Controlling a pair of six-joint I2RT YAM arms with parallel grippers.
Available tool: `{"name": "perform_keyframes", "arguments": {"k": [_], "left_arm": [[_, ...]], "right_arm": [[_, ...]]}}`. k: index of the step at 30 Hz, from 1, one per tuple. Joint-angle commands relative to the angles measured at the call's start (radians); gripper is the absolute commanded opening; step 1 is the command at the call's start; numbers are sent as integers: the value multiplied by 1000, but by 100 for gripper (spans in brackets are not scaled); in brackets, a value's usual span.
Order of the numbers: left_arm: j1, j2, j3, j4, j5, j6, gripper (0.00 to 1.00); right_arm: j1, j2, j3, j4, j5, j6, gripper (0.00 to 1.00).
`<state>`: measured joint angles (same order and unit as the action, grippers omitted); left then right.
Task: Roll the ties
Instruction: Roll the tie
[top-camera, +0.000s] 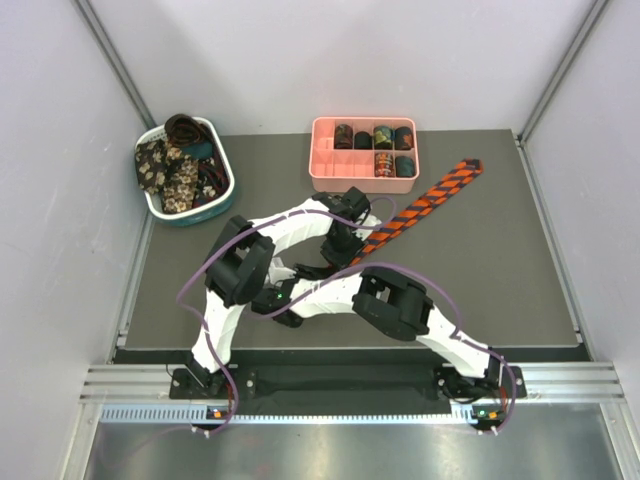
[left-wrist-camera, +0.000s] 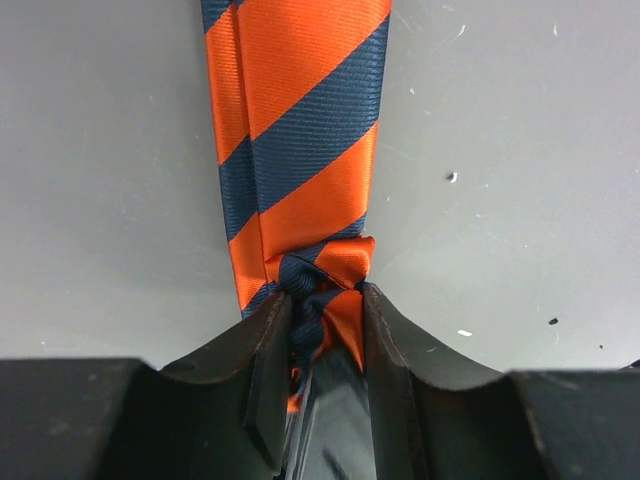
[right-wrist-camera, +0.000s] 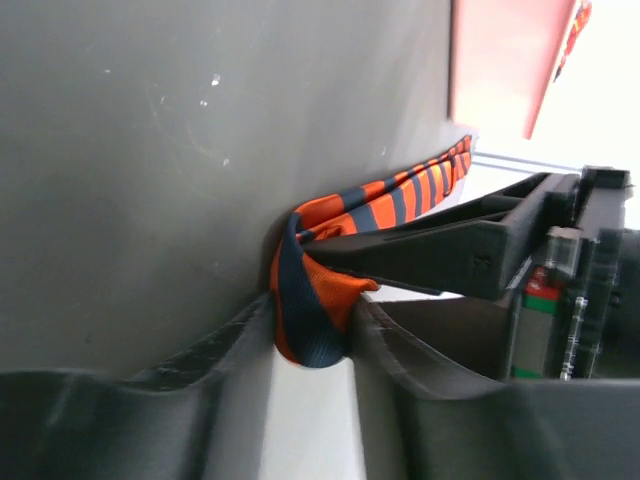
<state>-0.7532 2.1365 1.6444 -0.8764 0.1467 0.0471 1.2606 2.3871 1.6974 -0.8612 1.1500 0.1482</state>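
The orange and dark-blue striped tie (top-camera: 430, 200) lies diagonally on the grey mat, wide end towards the pink tray. Its narrow end is folded into a small tight start of a coil (left-wrist-camera: 318, 285). My left gripper (top-camera: 348, 243) is shut on that folded end (left-wrist-camera: 320, 305), and the strip runs straight away from it. My right gripper (top-camera: 333, 263) is also shut on the same small coil (right-wrist-camera: 312, 300), pinching it from the side. The left gripper's fingers (right-wrist-camera: 440, 250) show beside it. Several more ties lie heaped in the basket (top-camera: 172, 168).
The pink compartment tray (top-camera: 362, 181) at the back centre holds several coiled ties (top-camera: 383, 135); it also shows in the right wrist view (right-wrist-camera: 500, 60). The white-and-teal basket (top-camera: 192, 213) stands at the back left. Both arms cross over the mat's middle.
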Motion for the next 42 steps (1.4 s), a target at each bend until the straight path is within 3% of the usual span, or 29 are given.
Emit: {"name": "perform_keyframes", "arguments": {"k": [1, 8, 17, 20, 24, 30, 34, 42], "left_arm": [[-9, 56, -31, -176, 59, -10, 38], [-9, 34, -18, -156, 71, 5, 44], [0, -62, 135, -38, 76, 43, 60], [34, -134, 132, 54, 65, 5, 78], [100, -286, -4, 254, 60, -79, 99], [270, -558, -349, 583, 94, -258, 99], [354, -738, -561, 828, 45, -340, 99], [413, -845, -709, 860, -136, -407, 99]], "right_arm": [[-49, 60, -5, -49, -139, 80, 27], [-47, 26, -13, -6, -165, 67, 7], [-40, -80, -82, 126, -226, 4, 1], [-40, -130, -129, 201, -269, -21, 1], [-40, -201, -203, 296, -318, -58, 0], [-53, -328, -330, 445, -410, -113, 0], [-78, -431, -412, 537, -510, -133, 0], [-141, -560, -559, 686, -735, -202, 1]]}}
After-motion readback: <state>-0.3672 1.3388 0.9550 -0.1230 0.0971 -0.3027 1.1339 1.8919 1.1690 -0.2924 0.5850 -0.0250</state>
